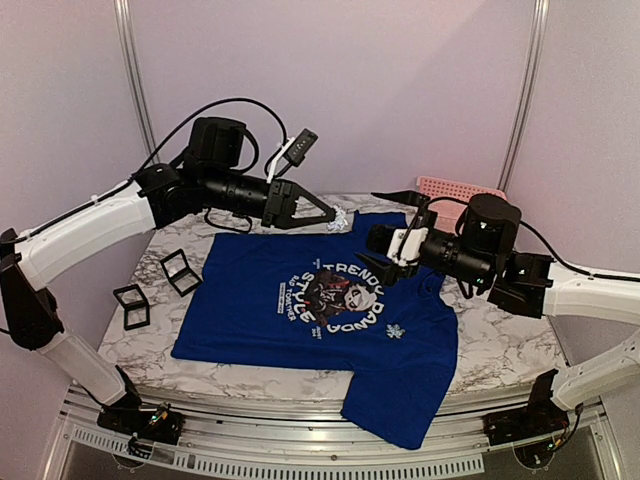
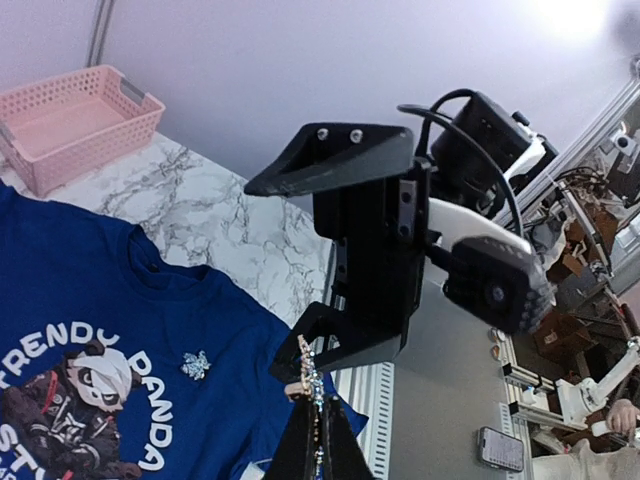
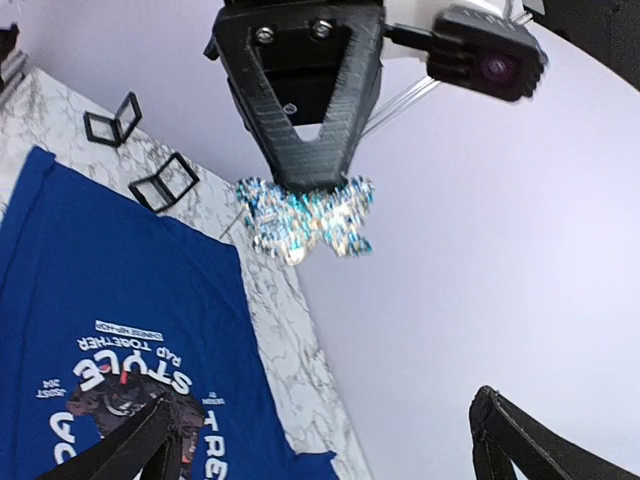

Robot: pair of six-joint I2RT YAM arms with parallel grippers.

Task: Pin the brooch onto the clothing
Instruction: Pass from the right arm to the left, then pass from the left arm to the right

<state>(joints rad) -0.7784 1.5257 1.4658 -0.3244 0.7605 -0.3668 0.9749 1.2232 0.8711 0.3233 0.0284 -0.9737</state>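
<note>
The clothing (image 1: 250, 310) lies flat on the marble table, a blue T-shirt with a panda print. A small silver leaf brooch (image 1: 396, 332) sits on it right of the print, also seen in the left wrist view (image 2: 195, 365). Above the shirt my left gripper (image 1: 328, 214) is shut on a sparkly blue brooch (image 3: 305, 215), which shows edge-on between its fingers (image 2: 312, 385). My right gripper (image 1: 385, 235) faces it with jaws wide open and nothing between them. Its fingertips (image 3: 120, 450) stand apart from the brooch.
A pink basket (image 1: 458, 190) stands at the back right of the table. Two black open boxes (image 1: 180, 270) (image 1: 131, 305) sit left of the shirt. The shirt's lower corner hangs over the near table edge (image 1: 400, 420).
</note>
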